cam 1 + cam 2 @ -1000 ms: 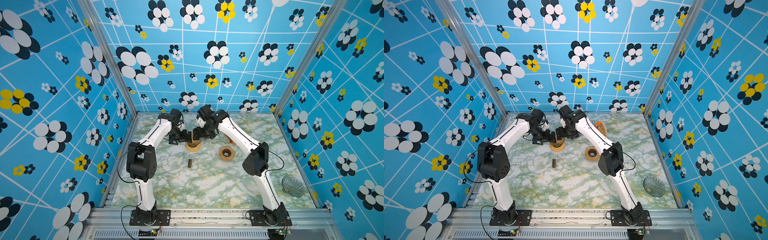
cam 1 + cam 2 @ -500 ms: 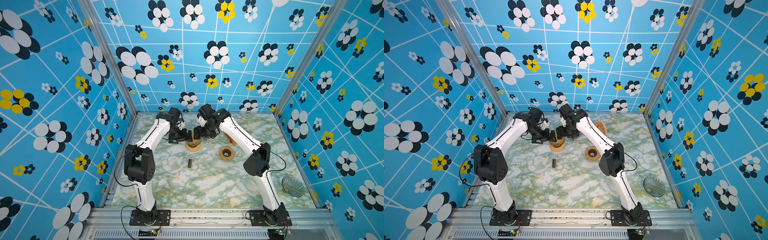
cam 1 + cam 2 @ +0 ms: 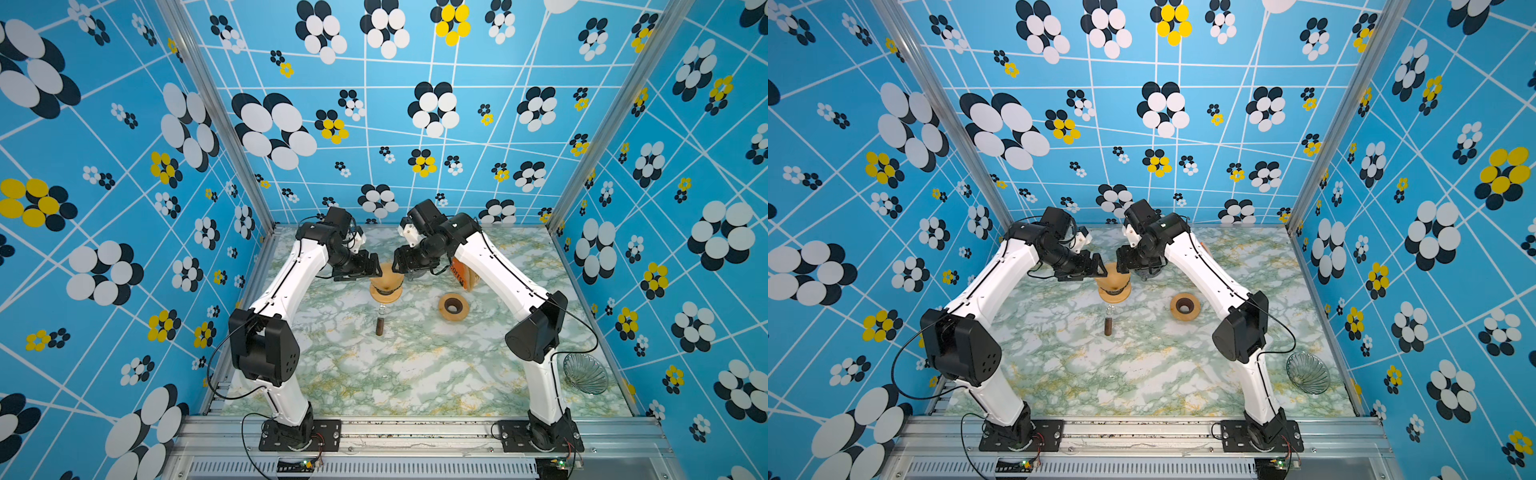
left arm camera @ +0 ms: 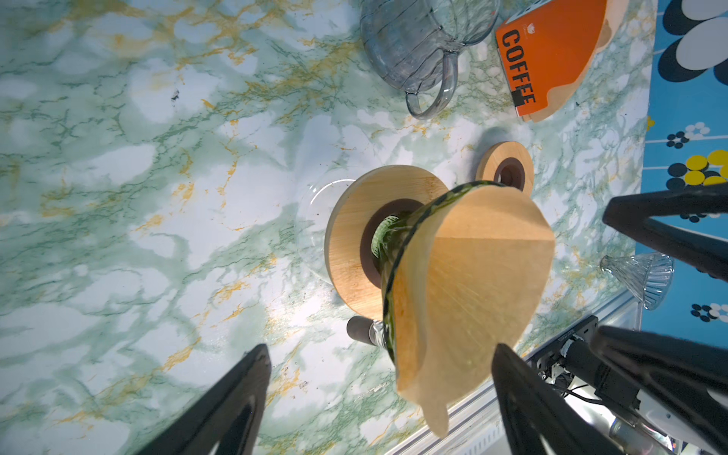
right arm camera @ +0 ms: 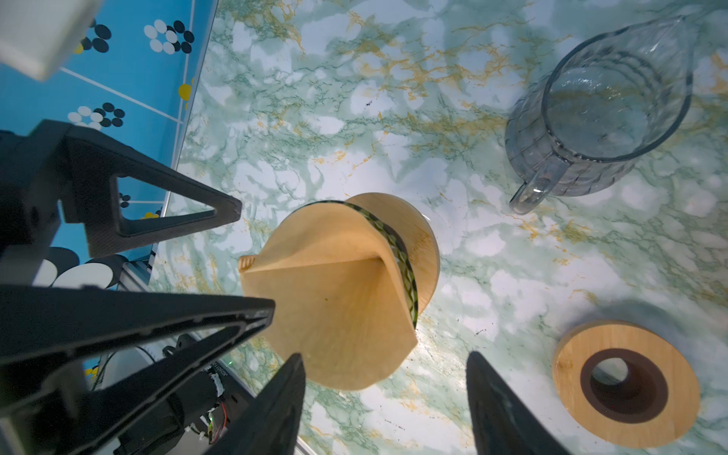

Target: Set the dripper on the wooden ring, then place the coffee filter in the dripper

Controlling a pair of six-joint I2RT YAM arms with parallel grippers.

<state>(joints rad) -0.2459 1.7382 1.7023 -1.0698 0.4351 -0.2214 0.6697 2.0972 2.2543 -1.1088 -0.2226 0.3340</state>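
The coffee filter (image 4: 472, 283) sits in the dripper (image 4: 390, 236) on the tabletop (image 4: 157, 197). The left hand (image 4: 380, 350) and right hand (image 5: 384, 358) are open, one each side, holding nothing. The left wrist view shows an orange pack (image 4: 551, 51) that says COFFEE; the right wrist view does not.

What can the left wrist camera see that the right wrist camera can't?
Only the left wrist view shows the orange COFFEE pack, a clear glass cone, and a dark stub poking out behind the dripper. Only the right wrist view shows the whole glass jug, down into its open mouth. Both show the brown paper filter sitting in the dripper and the spare wooden ring on the marble table.
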